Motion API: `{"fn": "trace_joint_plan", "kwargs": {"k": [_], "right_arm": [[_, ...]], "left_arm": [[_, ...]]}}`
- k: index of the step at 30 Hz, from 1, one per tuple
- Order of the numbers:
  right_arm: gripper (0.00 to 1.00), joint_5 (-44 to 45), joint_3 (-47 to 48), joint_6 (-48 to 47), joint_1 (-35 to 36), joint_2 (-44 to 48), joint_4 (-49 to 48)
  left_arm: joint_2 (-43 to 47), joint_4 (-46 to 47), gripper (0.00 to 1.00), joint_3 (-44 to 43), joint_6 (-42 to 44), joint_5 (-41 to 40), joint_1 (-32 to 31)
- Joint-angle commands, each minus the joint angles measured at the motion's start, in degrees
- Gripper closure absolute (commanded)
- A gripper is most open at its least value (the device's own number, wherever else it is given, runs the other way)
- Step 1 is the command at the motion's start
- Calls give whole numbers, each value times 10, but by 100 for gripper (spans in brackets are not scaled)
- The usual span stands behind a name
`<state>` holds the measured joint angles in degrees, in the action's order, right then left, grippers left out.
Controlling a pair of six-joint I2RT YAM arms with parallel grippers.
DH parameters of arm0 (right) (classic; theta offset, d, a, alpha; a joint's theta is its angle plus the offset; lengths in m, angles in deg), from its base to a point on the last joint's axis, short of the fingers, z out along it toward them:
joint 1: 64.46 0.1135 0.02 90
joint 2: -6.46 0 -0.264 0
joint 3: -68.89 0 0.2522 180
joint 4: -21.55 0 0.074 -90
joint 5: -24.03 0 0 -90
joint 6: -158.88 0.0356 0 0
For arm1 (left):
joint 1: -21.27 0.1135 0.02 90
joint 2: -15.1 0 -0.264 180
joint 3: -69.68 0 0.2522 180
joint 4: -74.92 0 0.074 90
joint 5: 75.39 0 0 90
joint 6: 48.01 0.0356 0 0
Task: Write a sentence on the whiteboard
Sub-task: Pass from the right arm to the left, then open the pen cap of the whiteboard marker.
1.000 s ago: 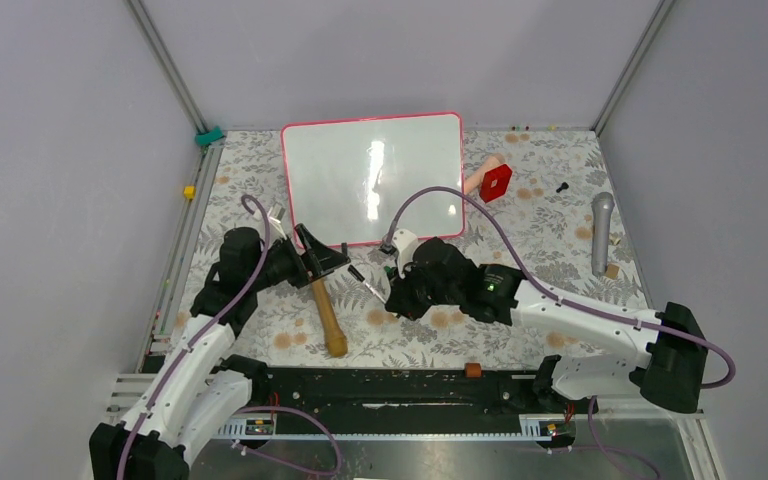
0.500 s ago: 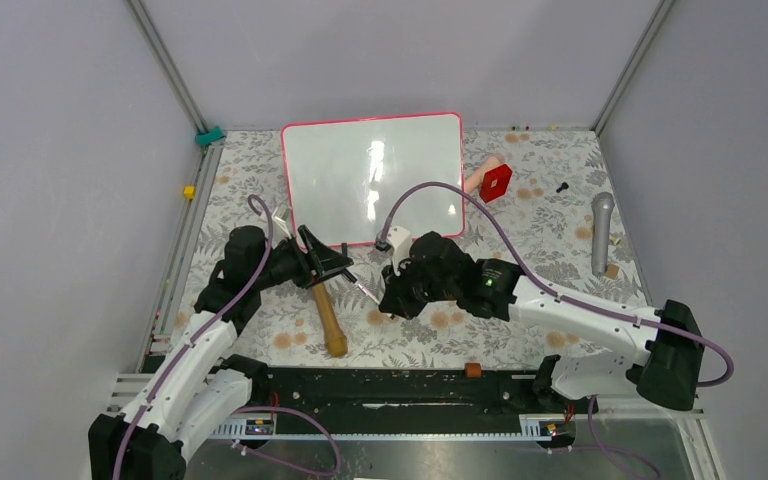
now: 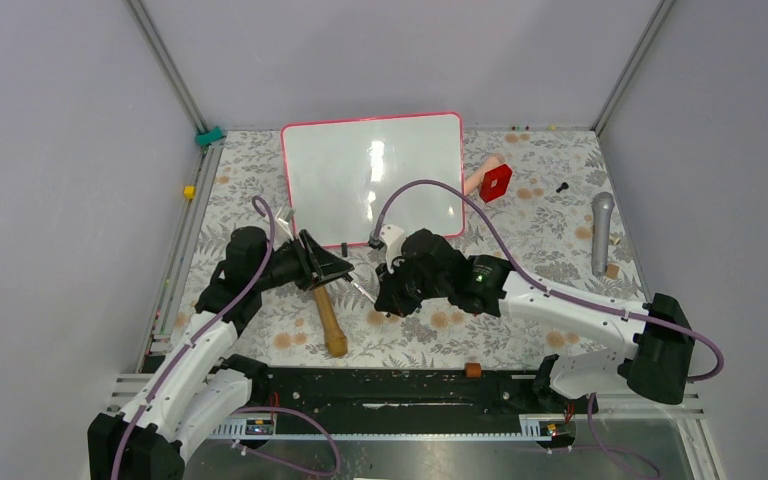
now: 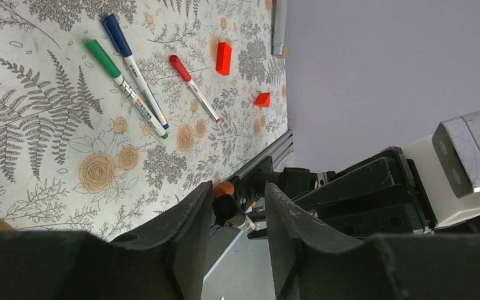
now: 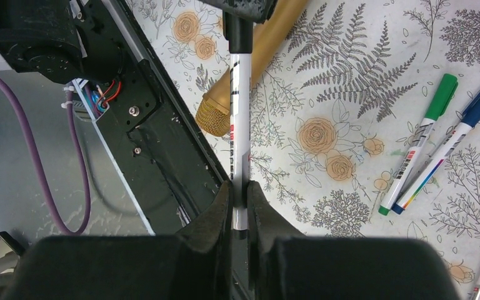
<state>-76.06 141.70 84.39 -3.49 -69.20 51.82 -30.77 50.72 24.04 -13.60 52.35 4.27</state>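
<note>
Right gripper [image 5: 239, 189] clamps a white marker [image 5: 237, 119]. Left gripper [image 4: 237, 195], partly open, straddles its black cap [image 4: 227, 207], near the whiteboard [image 3: 340, 170] on the table [image 3: 560, 250].

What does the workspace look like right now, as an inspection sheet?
Surface: floral cloth, lying flat.
Job's things: whiteboard blank, no writing visible; black-capped marker held between the arms.
Clutter: green marker, blue marker, red marker, gold handle, grey microphone, red block.
Grippers: right gripper shut on the marker's barrel; left gripper with jaws either side of its capped end, a gap showing.
Cables: purple cable of the right arm arches above the whiteboard's near right corner.
Surroundings: grey walls, metal frame; a green piece and a yellow block on its left side.
</note>
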Motion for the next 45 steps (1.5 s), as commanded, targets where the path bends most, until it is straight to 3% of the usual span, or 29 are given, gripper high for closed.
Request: {"fn": "trace_joint_plan", "kwargs": {"k": [1,8,10,11,13,14,17,19,24,28,34,45], "right_arm": [[100,-4,27,15,-6,-5,0],[100,-11,26,18,-16,-3,-1],[100,-13,25,19,-18,-1,-2],[96,-13,24,20,-19,0,-1],[45,-12,20,31,-23,8,-4],[38,-10,14,39,-26,16,-15],[32,0,-31,70,-40,64,-73],[31,22,-69,107,-51,105,-131],[20,104,-180,238,-61,185,-356],[20,135,-191,291,-61,176,-412],[25,92,-174,336,-61,127,-465],[43,71,-164,355,-61,88,-508]], "left_arm": [[7,29,64,9,-6,20,-2],[3,30,98,10,-4,27,-3],[3,30,100,9,-4,28,-3],[3,30,100,8,-5,29,-3],[4,30,100,4,-14,28,-3],[5,36,100,5,-21,28,-3],[19,82,100,18,-80,14,-3],[38,163,100,48,-154,-1,-3],[56,302,100,87,-282,-61,-3],[37,305,100,60,-288,-61,-5],[25,337,100,57,-318,-70,-13],[27,355,100,63,-329,-87,-32]]}}
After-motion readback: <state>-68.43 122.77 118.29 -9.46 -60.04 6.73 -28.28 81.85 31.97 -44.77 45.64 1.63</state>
